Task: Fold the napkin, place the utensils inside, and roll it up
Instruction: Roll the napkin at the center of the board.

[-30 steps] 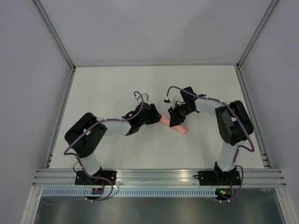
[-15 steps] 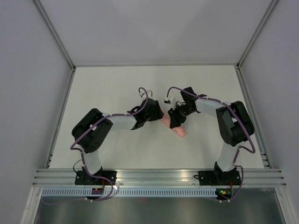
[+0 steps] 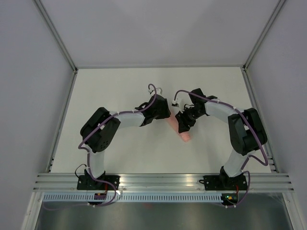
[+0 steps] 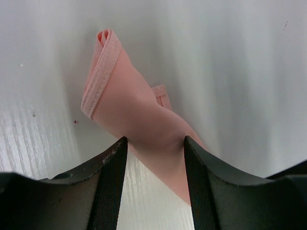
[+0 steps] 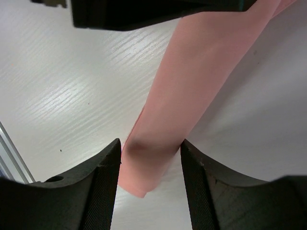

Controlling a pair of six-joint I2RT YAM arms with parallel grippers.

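Though the napkin [image 4: 129,103] lies rolled on the table [image 3: 110,86], its inside is hidden; the left gripper [image 4: 156,143] and right gripper [image 5: 149,148] each pinch it.

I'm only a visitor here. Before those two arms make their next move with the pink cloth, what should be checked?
1. Hold of the left gripper on the napkin: ok, the cloth fills the gap between its fingers.
2. Hold of the right gripper: ok, same.
3. Napkin rolled: ok, a narrow roll with a layered end.
4. Roll tidy: not ok, a small flap sticks out.
5. Fork inside: cannot tell, none in view.
6. Grippers apart: ok in the top view.
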